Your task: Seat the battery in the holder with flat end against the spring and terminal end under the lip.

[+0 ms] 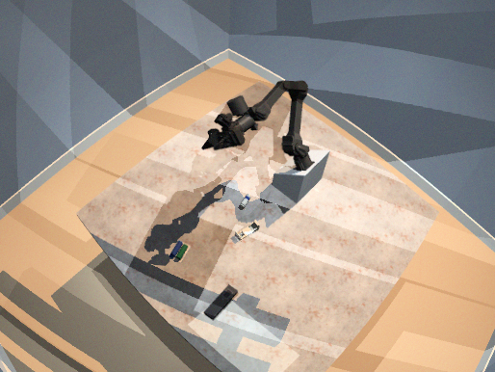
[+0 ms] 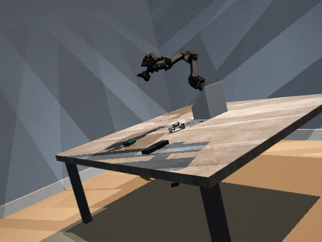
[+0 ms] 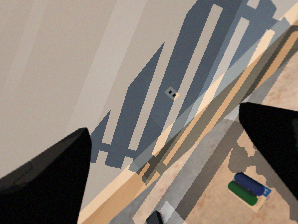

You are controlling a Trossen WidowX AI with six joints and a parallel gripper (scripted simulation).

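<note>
The battery (image 1: 245,201) (image 2: 175,124) is a small pale cylinder with a blue band near one end. It lies on the table beside the holder, on the side nearer the arm's base, apart from it in the top view. The holder (image 1: 247,231) (image 2: 181,128) is a small whitish tray with dark parts. Its spring and lip are too small to tell apart. My gripper (image 1: 210,146) (image 2: 140,70) (image 3: 164,123) is open and empty, high above the table and well away from both. Neither the battery nor the holder shows in the wrist view.
A blue cylinder (image 1: 176,250) (image 3: 251,184) and a green cylinder (image 1: 181,252) (image 2: 131,142) (image 3: 242,193) lie side by side. A black oblong device (image 1: 221,302) (image 2: 155,147) lies near the table's edge. The arm stands on a grey block (image 1: 289,185) (image 2: 216,99).
</note>
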